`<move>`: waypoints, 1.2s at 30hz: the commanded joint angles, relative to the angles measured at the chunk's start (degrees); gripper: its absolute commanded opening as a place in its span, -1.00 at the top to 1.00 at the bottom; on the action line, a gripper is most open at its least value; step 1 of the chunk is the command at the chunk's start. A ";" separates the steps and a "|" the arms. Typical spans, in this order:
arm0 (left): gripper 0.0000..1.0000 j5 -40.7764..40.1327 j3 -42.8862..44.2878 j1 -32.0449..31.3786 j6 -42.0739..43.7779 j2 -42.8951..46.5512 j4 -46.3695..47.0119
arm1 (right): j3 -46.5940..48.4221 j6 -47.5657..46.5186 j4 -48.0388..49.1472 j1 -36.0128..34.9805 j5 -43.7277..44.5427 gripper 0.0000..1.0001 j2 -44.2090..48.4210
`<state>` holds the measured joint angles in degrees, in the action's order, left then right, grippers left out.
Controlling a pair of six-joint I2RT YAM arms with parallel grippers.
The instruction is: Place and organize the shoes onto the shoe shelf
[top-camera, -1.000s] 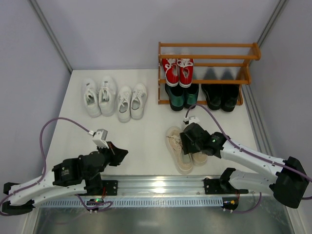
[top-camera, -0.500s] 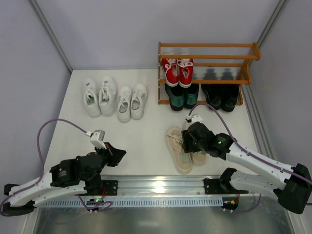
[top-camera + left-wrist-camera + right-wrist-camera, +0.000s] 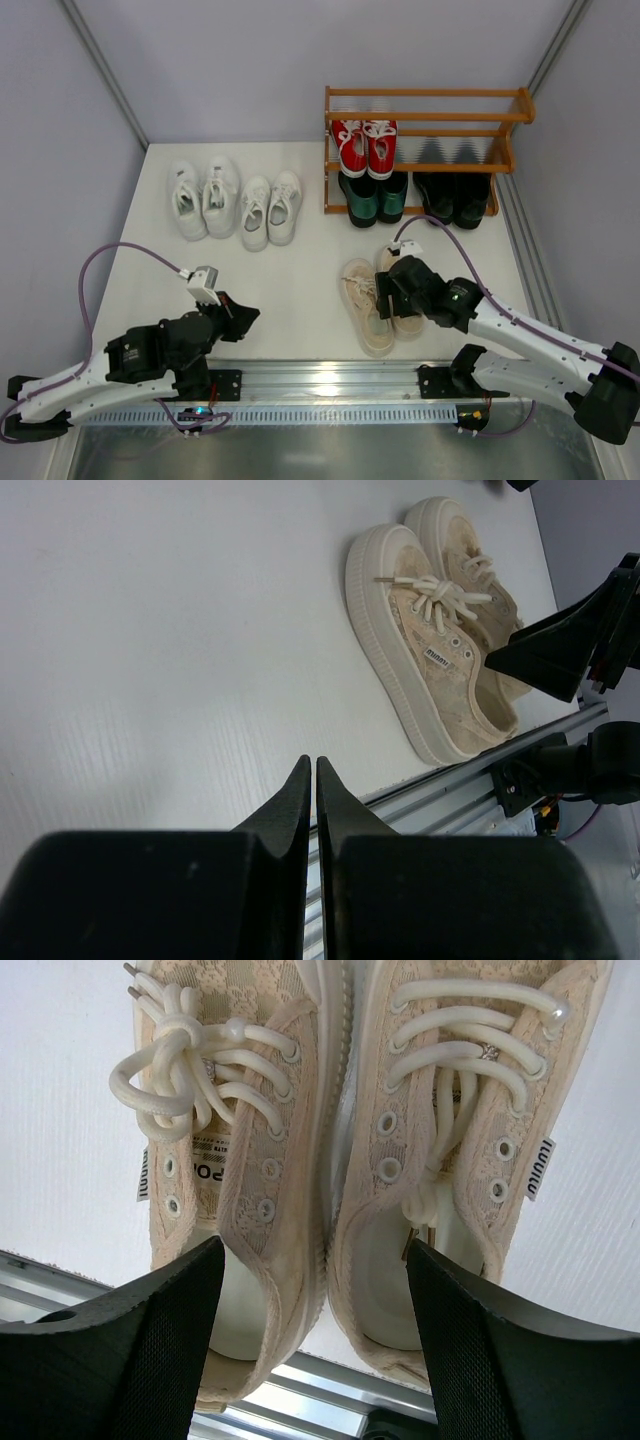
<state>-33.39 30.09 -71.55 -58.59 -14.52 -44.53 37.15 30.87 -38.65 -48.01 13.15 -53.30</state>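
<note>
The cream shoes (image 3: 240,1160) lie side by side on the white table near the front rail, toes away from me; they also show in the top view (image 3: 365,305) and the left wrist view (image 3: 430,650). My right gripper (image 3: 315,1260) is open and hangs just above their heel openings, one finger over each shoe, holding nothing; in the top view (image 3: 400,290) it covers most of the right shoe. My left gripper (image 3: 311,765) is shut and empty, well above the table at the front left (image 3: 245,315). The shoe shelf (image 3: 425,117) stands at the back right.
Red sneakers (image 3: 364,145) sit on the shelf's middle tier. Dark green loafers (image 3: 372,195) and black loafers (image 3: 453,197) sit on the bottom tier. Two white sneaker pairs (image 3: 203,198) (image 3: 270,208) lie at the back left. A metal rail (image 3: 330,380) runs along the front edge.
My right gripper has shifted slightly right and toward the front, settling over the cream shoes' heels. The left arm has barely moved.
</note>
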 commanded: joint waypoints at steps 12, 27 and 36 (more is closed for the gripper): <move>1.00 -1.68 1.11 0.09 -1.00 0.81 -0.55 | -0.32 0.15 7.63 -0.07 -0.67 -0.32 -8.21; 0.99 -2.38 0.67 0.09 -1.88 4.86 -3.19 | 0.29 -4.42 13.87 6.25 0.22 0.13 -15.16; 1.00 -2.82 0.85 0.09 -1.97 6.61 -4.25 | 0.38 -4.68 13.35 6.61 -1.63 0.92 -17.46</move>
<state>-34.37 30.09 -71.55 -59.88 -8.73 -48.27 37.47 26.33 -28.69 -42.09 11.46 -69.25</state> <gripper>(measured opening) 0.002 0.091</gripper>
